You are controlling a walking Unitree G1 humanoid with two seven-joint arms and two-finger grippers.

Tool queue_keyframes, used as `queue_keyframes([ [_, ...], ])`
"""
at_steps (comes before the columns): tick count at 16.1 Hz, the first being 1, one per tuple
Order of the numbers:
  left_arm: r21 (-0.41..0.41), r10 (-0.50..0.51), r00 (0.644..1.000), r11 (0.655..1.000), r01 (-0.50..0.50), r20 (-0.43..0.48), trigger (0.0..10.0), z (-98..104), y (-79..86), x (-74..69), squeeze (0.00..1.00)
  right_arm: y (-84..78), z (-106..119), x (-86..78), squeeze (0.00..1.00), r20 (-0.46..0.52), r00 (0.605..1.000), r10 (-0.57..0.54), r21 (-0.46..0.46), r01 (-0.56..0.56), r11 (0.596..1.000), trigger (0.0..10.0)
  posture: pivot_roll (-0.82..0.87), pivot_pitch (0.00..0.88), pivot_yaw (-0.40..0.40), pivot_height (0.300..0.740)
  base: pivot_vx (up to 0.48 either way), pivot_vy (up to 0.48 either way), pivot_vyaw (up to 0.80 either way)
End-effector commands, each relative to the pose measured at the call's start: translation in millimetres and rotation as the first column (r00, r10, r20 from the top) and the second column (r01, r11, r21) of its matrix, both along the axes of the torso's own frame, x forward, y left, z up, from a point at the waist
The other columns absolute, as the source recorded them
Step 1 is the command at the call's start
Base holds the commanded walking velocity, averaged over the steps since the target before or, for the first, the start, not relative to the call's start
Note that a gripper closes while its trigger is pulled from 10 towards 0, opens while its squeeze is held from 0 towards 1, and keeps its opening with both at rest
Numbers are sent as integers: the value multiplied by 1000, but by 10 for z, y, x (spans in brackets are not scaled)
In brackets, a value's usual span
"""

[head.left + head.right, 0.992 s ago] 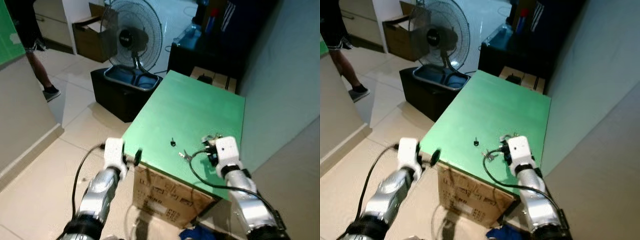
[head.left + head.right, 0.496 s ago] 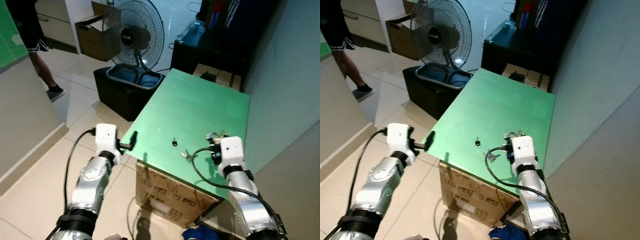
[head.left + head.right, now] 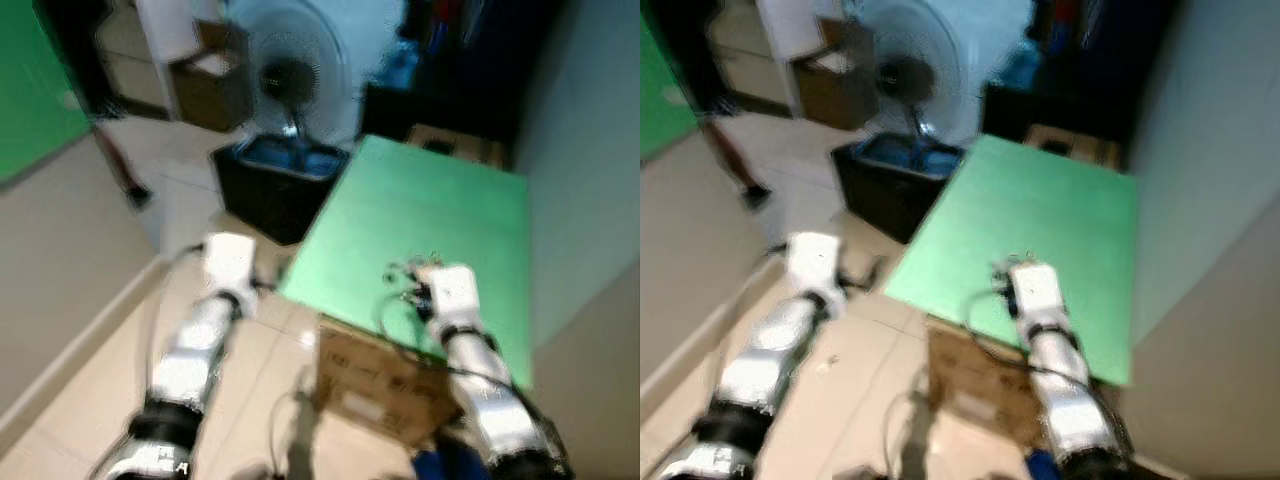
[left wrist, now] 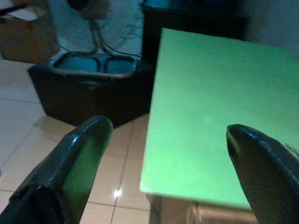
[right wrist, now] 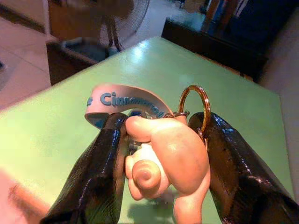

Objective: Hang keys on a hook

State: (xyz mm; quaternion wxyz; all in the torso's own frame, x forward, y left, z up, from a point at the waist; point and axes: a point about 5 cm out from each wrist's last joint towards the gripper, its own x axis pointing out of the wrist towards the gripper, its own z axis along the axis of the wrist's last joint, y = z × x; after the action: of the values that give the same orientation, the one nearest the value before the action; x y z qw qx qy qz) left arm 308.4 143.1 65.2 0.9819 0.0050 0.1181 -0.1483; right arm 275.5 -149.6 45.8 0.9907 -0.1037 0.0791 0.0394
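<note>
**Camera swings; keychain stays clamped**

Blurred by a head turn, the whole scene has shifted. Right gripper [image 5: 159,154] clamps the keychain [image 5: 163,158] over the green table [image 3: 440,215]. At nine o'clock, left gripper [image 4: 163,140] hovers, fingers apart.

Head stereo pair looks forward and down, blurred, both sharing the green tabletop [image 3: 430,215] and fan [image 3: 910,75]. Wrist cameras look along their fingers, toward that tabletop.

Green tabletop [image 3: 430,215] on cardboard box [image 3: 375,385]; fan [image 3: 290,75] in black bin [image 3: 270,185] beyond.
</note>
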Motion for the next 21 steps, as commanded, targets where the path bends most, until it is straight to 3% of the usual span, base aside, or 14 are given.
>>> queue_keyframes([
  [1,27,14,1000,1000,-14,-7,10000,22,62,39,0,54,32,10,0,23,1000,10,24,-11,1000,0,-73,0,-4,740,0,480,0],
  [11,72,53,998,996,-50,-39,10000,18,106,148,0,146,-42,-14,133,-6,997,78,6,-78,997,0,-72,0,5,740,0,468,0],
  [12,84,48,998,995,-45,-39,10000,11,90,152,0,152,-51,-14,486,-16,996,89,8,-89,996,0,-71,0,7,740,0,439,0],
  [14,95,53,998,994,-49,-41,10000,1,89,162,0,147,-52,-7,451,-12,997,78,30,-77,997,0,-69,0,9,740,0,439,0],
  [15,134,83,996,988,-77,-43,10000,-12,113,179,0,137,-11,14,325,14,998,64,50,-65,997,0,-66,0,9,740,0,349,0],
  [16,133,79,996,988,-74,-36,10000,-2,105,181,0,120,7,34,106,18,998,56,35,-57,998,0,-66,0,9,740,0,0,738],
  [17,132,76,997,989,-72,-30,10000,6,105,183,0,113,8,48,0,17,999,51,19,-51,999,0,-62,0,7,740,0,0,712],
  [21,150,88,996,985,-84,-21,10000,-3,114,180,0,124,-6,79,0,7,998,59,18,-59,998,0,-50,0,0,740,0,0,662],
])
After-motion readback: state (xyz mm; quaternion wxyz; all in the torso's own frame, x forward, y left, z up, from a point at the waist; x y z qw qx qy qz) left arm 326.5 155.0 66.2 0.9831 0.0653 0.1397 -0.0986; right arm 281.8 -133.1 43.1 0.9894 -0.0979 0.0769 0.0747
